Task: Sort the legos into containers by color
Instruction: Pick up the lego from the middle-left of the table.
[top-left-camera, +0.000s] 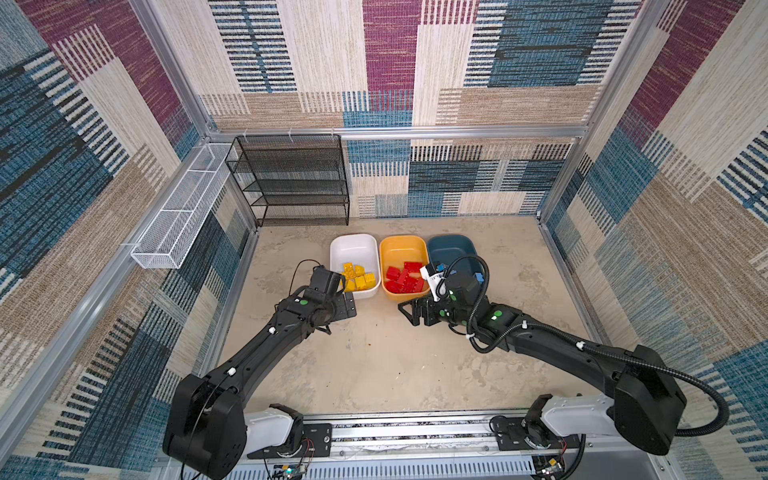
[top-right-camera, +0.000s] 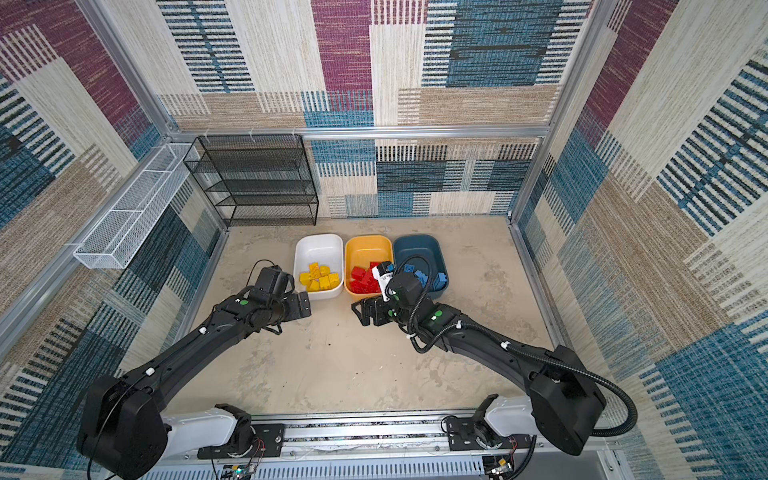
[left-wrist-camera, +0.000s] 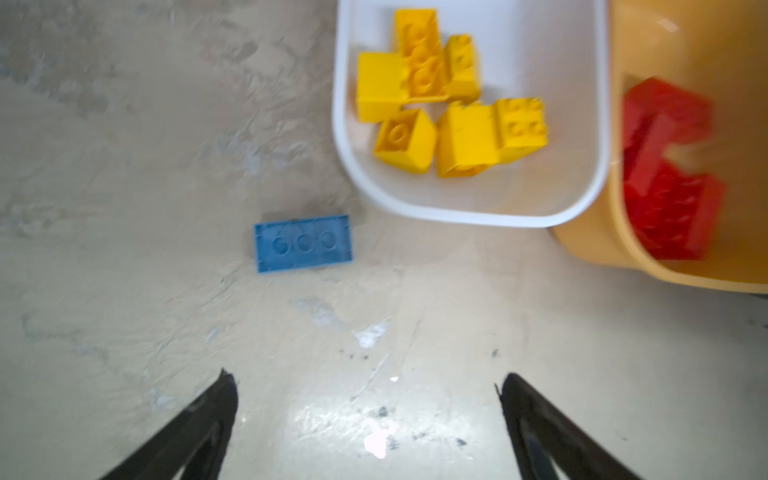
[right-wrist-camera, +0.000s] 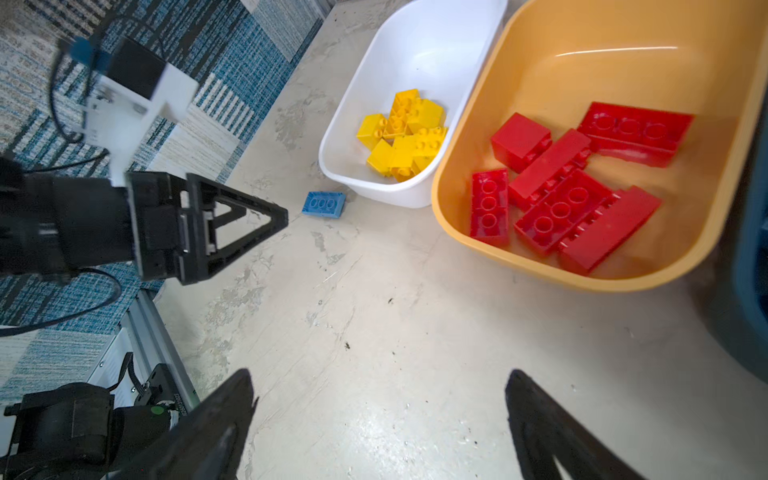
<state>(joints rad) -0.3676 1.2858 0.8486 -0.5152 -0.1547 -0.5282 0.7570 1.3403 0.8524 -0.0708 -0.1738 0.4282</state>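
Sandy tabletop (top-left-camera: 374, 365): yellow bricks (top-left-camera: 358, 277) sit in the white tub (top-left-camera: 353, 245), red bricks (top-left-camera: 405, 280) in the orange tub (top-left-camera: 403, 247), one blue brick (left-wrist-camera: 303, 243) loose just beside the white tub. Left gripper (left-wrist-camera: 365, 376) and right gripper (right-wrist-camera: 380, 378) gape apart, empty.

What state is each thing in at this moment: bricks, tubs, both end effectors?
Yellow bricks: piled in the white tub.
Red bricks: piled in the yellow-orange tub.
Blue bricks: some in the teal tub.
Loose blue brick: on the table beside the white tub, underside up.
Left end effector: open, empty.
Right end effector: open, empty.
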